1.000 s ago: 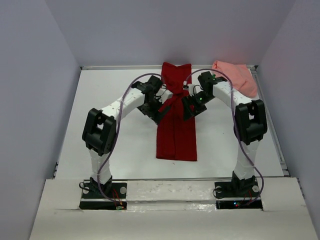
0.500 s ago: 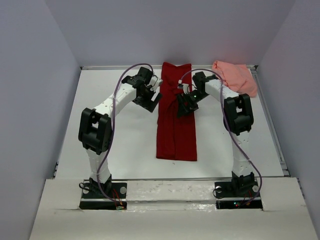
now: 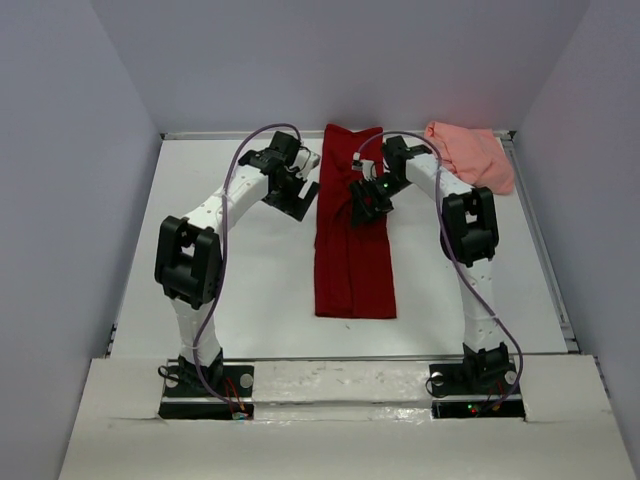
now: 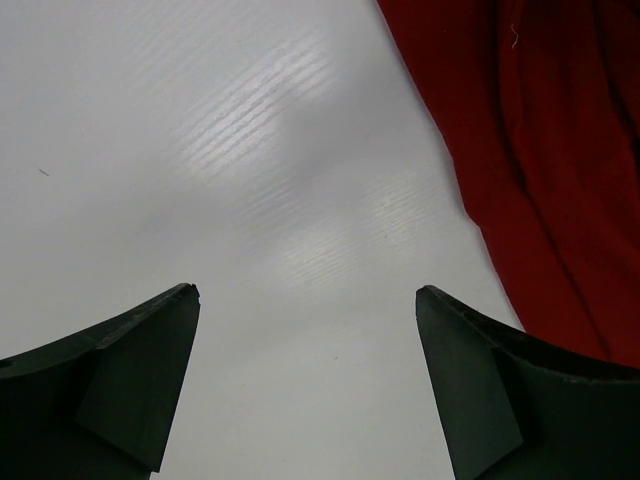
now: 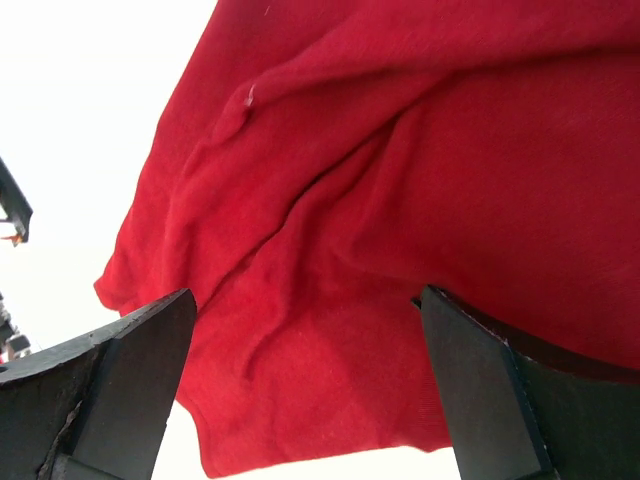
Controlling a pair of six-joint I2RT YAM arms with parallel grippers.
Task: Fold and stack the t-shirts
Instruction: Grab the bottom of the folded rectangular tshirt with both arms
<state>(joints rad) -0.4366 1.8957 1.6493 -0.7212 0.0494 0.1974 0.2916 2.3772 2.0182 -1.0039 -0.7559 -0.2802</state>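
Observation:
The dark red t-shirt (image 3: 353,255) lies folded into a long narrow strip down the middle of the white table (image 3: 230,280). The salmon pink t-shirt (image 3: 472,155) lies crumpled at the back right corner. My left gripper (image 3: 303,196) is open and empty over bare table just left of the red shirt, whose edge shows at the right of the left wrist view (image 4: 540,150). My right gripper (image 3: 362,208) is open above the upper part of the red shirt (image 5: 400,220), holding nothing. No green fabric is in view.
Grey walls enclose the table on three sides. A raised rim (image 3: 540,240) runs along the table's right edge. The arm bases (image 3: 205,380) sit at the near edge.
Both grippers have moved from over the red shirt's middle toward the back; the left one moved off to the left. The shirt now lies flat.

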